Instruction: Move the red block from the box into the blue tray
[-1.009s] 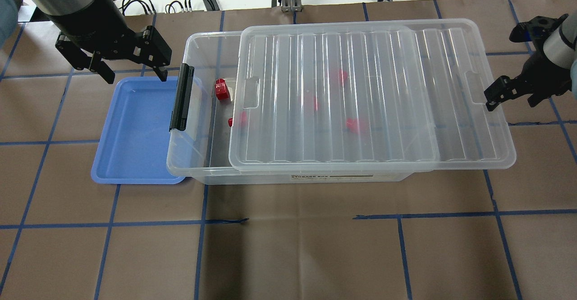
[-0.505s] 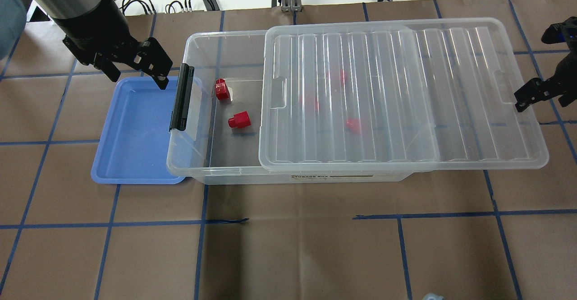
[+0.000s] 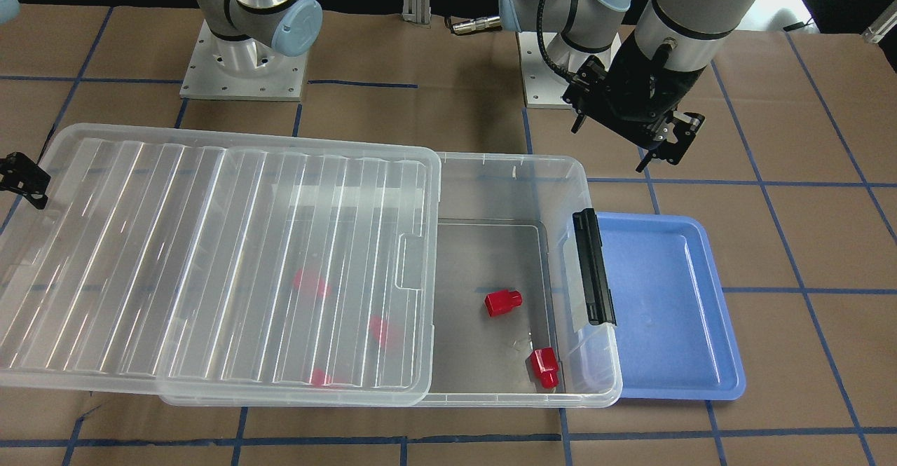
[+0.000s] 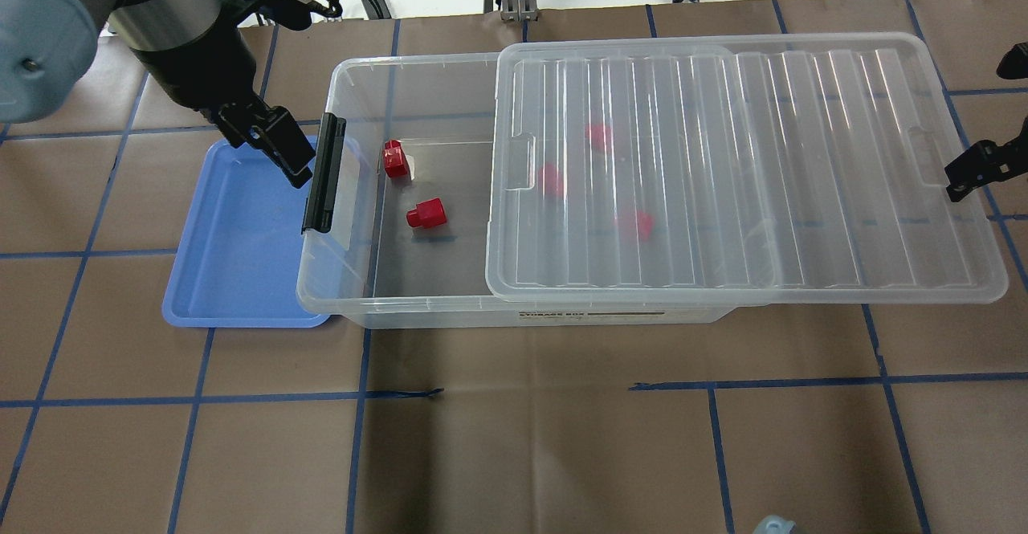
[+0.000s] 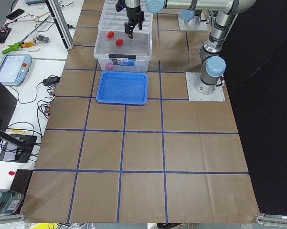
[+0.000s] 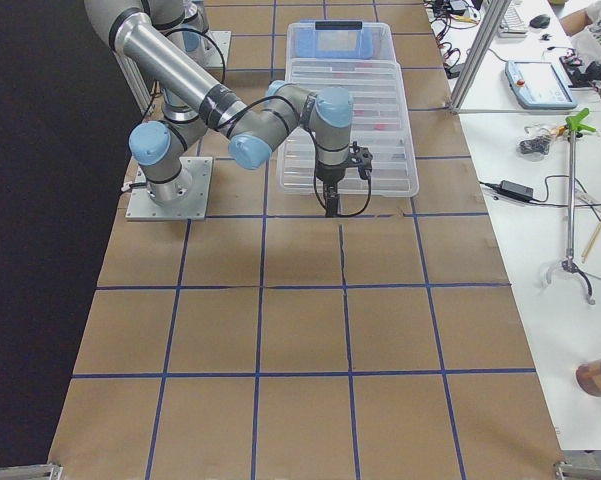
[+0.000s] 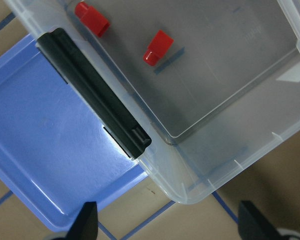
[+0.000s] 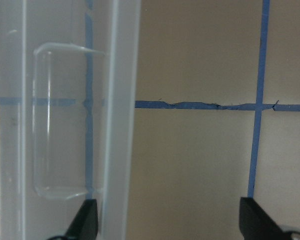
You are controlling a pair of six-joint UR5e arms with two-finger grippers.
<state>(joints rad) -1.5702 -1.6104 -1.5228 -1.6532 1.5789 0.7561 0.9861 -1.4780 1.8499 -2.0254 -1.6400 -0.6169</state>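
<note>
The clear box has its ribbed lid slid partly off. Two red blocks lie uncovered on the box floor, also in the front view and the left wrist view. Three more show blurred under the lid. The blue tray is empty and tucked under the box's clip end. My left gripper hovers open and empty above the tray and the black clip. My right gripper is open, one finger at the lid's far short end.
Brown paper with blue tape lines covers the table. The box overlaps the tray's right rim. The robot bases stand behind the box in the front view. Cables and a side table with tools lie past the table's edge.
The lid has slid to the right in the overhead view, with the right gripper moving along, uncovering the second red block. The left gripper has turned and shifted toward the black clip.
</note>
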